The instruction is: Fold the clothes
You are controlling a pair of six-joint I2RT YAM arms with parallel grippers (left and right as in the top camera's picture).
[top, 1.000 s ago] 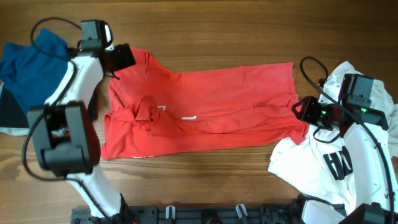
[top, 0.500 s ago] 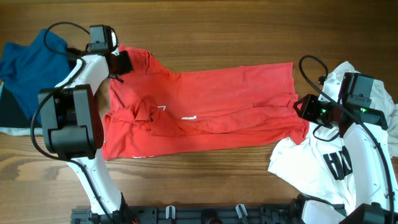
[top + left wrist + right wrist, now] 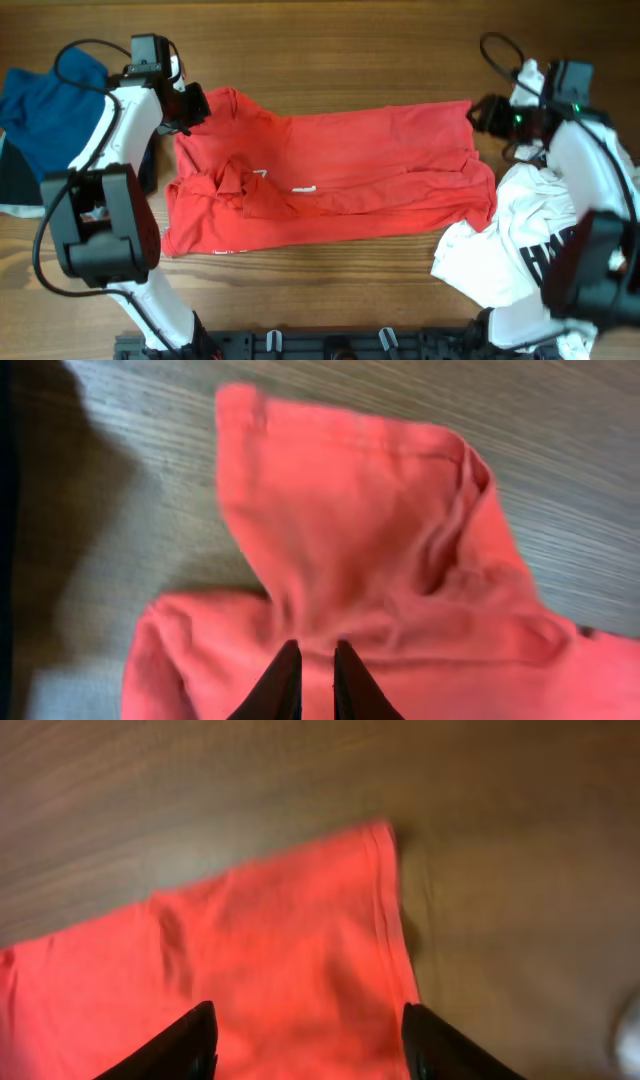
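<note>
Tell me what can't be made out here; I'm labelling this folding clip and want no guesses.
Lettering on red shirt, overhead: creases hide all but a few white marks.
White shirts, overhead: right arm partly covers them; black print unreadable.
Black garment, overhead: cut off by the left edge.
Left claw, left wrist view: blurred; pinching cloth or not, cannot tell.

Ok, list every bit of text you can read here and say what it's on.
"H": the one clear black block letter on the white shirt; the rest of that print is lost in folds and unreadable.
Red shirt: only slivers of white print show among the creases and along the lower edge, too little to read.
Both wrist views: no text at all.
</note>
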